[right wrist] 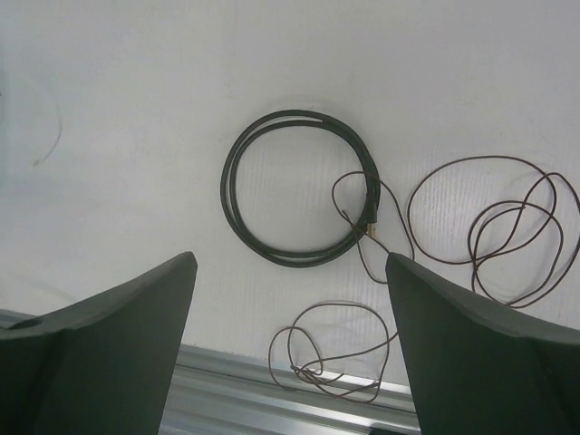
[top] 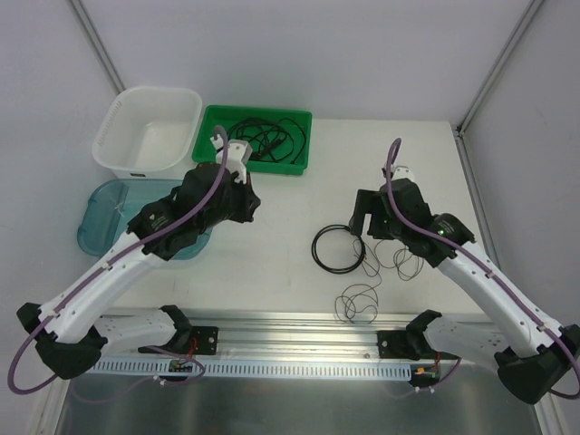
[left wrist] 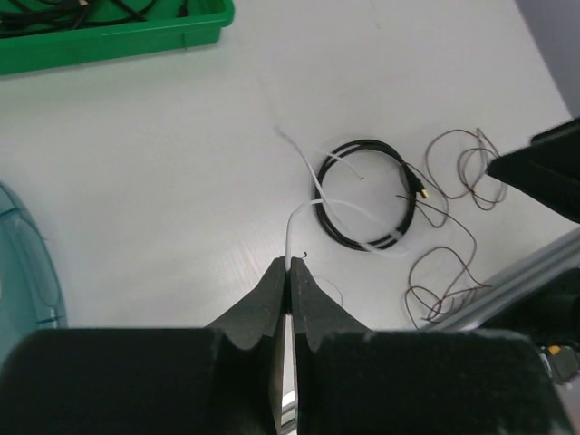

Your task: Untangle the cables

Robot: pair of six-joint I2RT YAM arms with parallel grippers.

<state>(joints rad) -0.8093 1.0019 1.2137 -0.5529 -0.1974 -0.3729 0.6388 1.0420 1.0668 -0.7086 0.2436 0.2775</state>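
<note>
Left end effector [left wrist: 290, 272] clenched on white cable [left wrist: 289, 237]; right end effector [right wrist: 291, 261] released, above black coil [right wrist: 224, 181].

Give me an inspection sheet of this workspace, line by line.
Surface: white table.
Job's things: black coil, white cable held clear of it, thin brown wire loose beside it.
Clutter: white basket; blue tray; green tray holding more black cables.
Grippers: left gripper shut on the white cable; right gripper open, empty, above the coil.
Cables: purple hoses along both arms.
Surroundings: metal rail at the near edge, pale walls.
</note>
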